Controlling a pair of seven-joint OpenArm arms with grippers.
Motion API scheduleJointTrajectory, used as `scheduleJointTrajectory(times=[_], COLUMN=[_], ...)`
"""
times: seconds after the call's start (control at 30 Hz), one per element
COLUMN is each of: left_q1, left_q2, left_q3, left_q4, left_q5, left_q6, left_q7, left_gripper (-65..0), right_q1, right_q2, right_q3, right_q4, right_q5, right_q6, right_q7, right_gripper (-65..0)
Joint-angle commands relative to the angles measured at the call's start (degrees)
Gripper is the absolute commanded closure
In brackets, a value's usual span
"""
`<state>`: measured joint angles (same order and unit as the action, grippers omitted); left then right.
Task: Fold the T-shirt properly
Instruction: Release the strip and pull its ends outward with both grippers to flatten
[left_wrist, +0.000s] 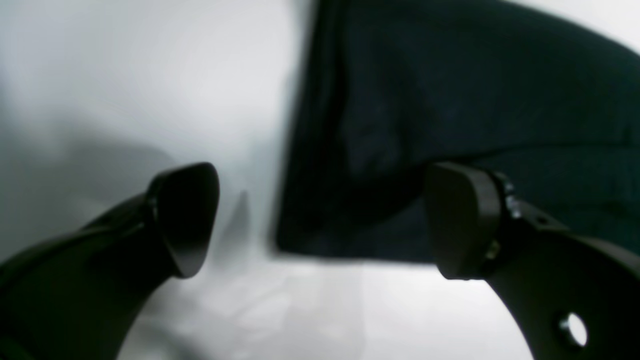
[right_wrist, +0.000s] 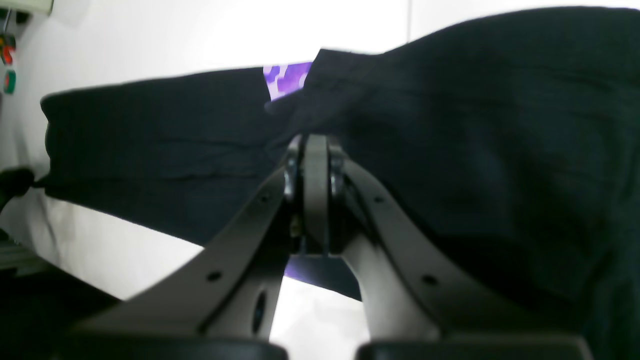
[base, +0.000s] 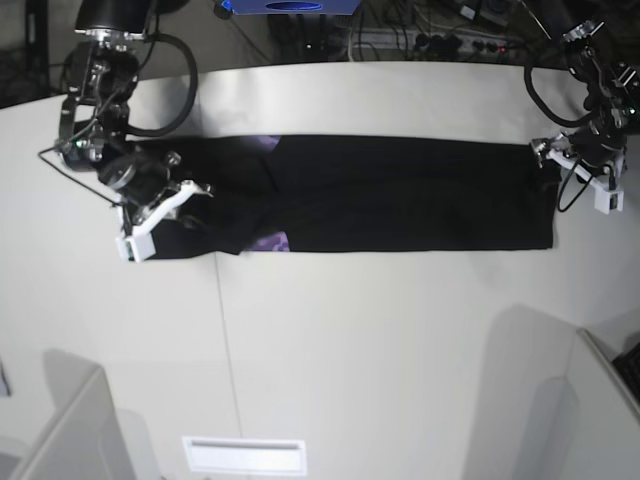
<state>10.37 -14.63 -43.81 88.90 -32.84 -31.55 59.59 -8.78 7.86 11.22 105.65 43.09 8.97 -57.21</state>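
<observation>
The black T-shirt (base: 400, 190) lies as a long flat strip across the white table (base: 380, 330). A bit of its purple print (base: 270, 241) shows at the near edge, and purple print (right_wrist: 287, 77) also peeks out in the right wrist view. My left gripper (left_wrist: 320, 215) stands wide open over the strip's end corner (left_wrist: 450, 100), with nothing between its fingers; in the base view my left gripper (base: 556, 160) is at the strip's right end. My right gripper (right_wrist: 316, 150) is shut, its tips pressed together on bunched black cloth (right_wrist: 450, 125); it sits on the strip's left end (base: 200, 195).
Grey partitions stand at the near left (base: 70, 430) and near right (base: 590, 400). A slot plate (base: 243, 455) lies at the table's front edge. Cables and a power strip (base: 440, 40) run behind the table. A table seam (base: 225, 330) runs toward the front.
</observation>
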Motion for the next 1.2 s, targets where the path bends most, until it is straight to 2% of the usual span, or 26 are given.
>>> scheduleJointTrajectory(times=[0.0, 0.4, 0.43, 0.5, 0.77, 0.8, 1.03, 1.17], left_q1=[-0.04, -2.94, -3.03, -3.12, -3.38, -3.38, -2.77, -1.1], left_q2=[-1.76, -2.38, -2.38, -2.38, -2.55, -2.55, -4.58, -5.19], left_q3=[0.43, 1.92, 1.92, 1.92, 1.92, 1.92, 1.31, -2.56], left_q4=[-0.51, -8.07, -8.42, -8.42, -13.17, -13.61, -10.44, -4.38], left_q5=[-0.35, -0.43, -0.43, -0.43, -0.43, -0.43, -0.43, -0.43], left_q6=[-0.14, 0.03, 0.03, 0.03, 0.03, 0.03, 0.03, 0.03], left_q7=[-1.88, -2.32, -2.32, -2.32, -2.32, -2.32, -2.41, -2.41], left_gripper=[-61.5, -61.1, -58.7, -50.2, -3.8, 0.0, 0.0, 0.0], right_q1=[0.73, -0.94, -1.2, -1.29, -2.87, -3.05, -4.37, -4.63], right_q2=[0.36, -0.34, -0.52, -0.69, -0.78, -0.78, -0.78, -0.78], right_q3=[-0.81, -2.65, -2.56, -2.56, -2.56, -2.48, -2.48, -2.48], right_q4=[0.95, 1.04, 1.04, 1.04, 3.06, 3.5, 4.02, 4.02], right_q5=[0.91, 0.91, 0.91, 0.91, 0.91, 0.91, 0.91, 0.91], right_q6=[0.39, 0.3, 0.3, 0.3, 0.3, 0.3, 0.3, 0.3], right_q7=[0.9, 1.25, 1.25, 1.34, 1.43, 1.43, 1.52, 1.52], right_gripper=[0.0, 0.0, 0.0, 0.0, 0.0, 0.0, 0.0, 0.0])
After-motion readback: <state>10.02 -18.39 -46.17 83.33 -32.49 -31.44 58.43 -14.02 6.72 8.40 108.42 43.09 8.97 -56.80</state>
